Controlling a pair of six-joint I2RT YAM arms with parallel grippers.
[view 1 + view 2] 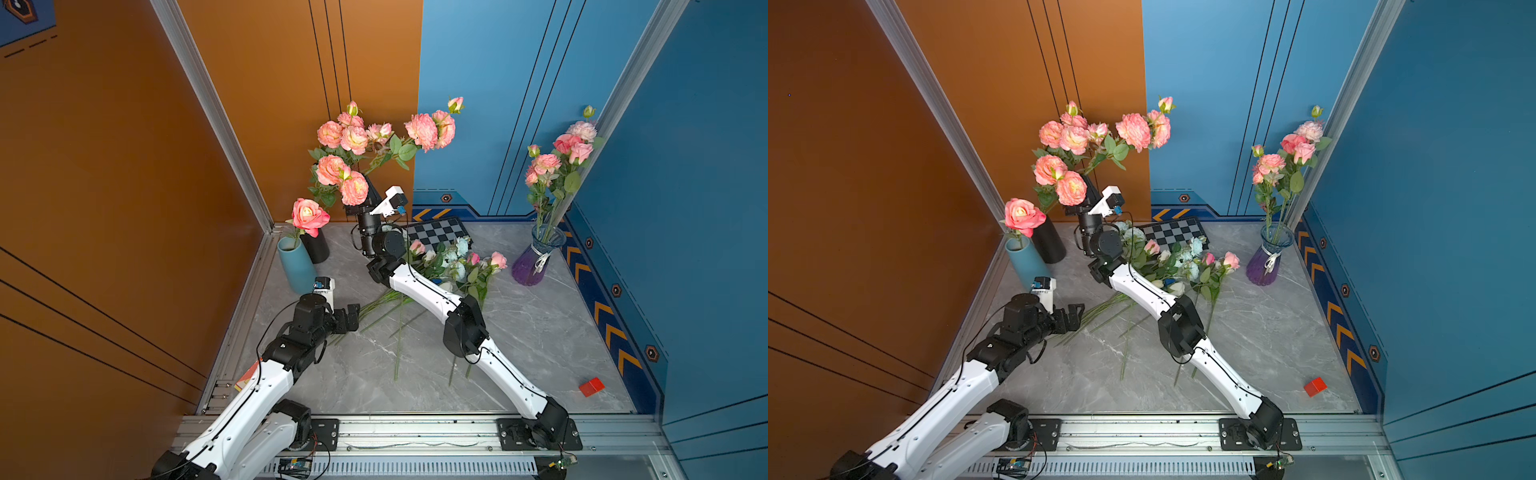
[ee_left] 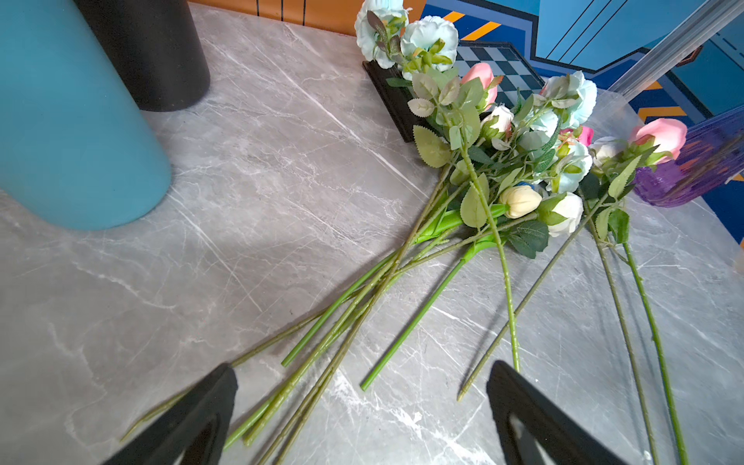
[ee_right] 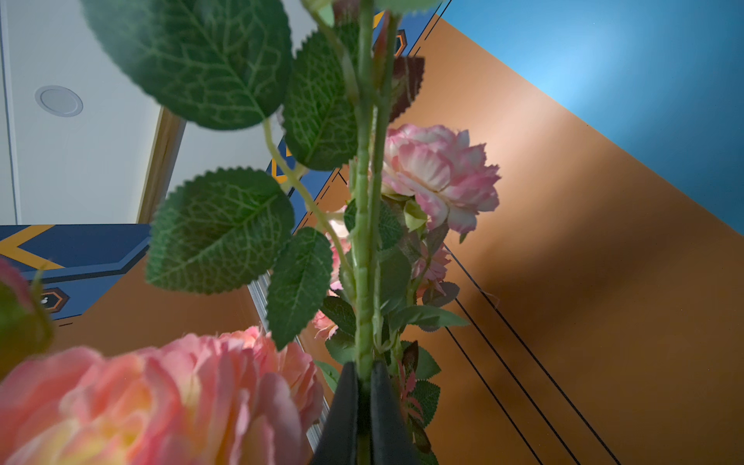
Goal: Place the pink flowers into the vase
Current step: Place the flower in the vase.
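In a top view, my right claw [image 1: 370,185] was shut tight on a big bunch of fake pink flowers [image 1: 353,139] with ruffled pink-and-peach heads on long thin green stems. I held it up high near the back corner, above the black round vase [image 1: 316,247]. I could not tell if the stem ends were inside it. More pink blooms [image 1: 557,162] stood in the purple glass vase [image 1: 534,262]. One pink rose [image 1: 309,216] stood in the blue-green round vase [image 1: 296,266]. My left claw [image 1: 353,316] was wide open and empty, low over the grey stone table [image 1: 540,332].

In the left wrist view, small pink buds [image 2: 660,135] lay in a heap with pale blue flowers [image 2: 428,36] and white flowers [image 2: 567,211]. Their bare stems [image 2: 342,322] pointed at my open claw. I think they weigh almost nothing. The stems look stiff but bendy, so the bare low part is the best place to pinch.

In the right wrist view, my two black fingers [image 3: 342,414] squeezed the stems below the green leaves [image 3: 221,229]. The petals looked soft like cloth. I think the big heads could wobble and tip the bunch.
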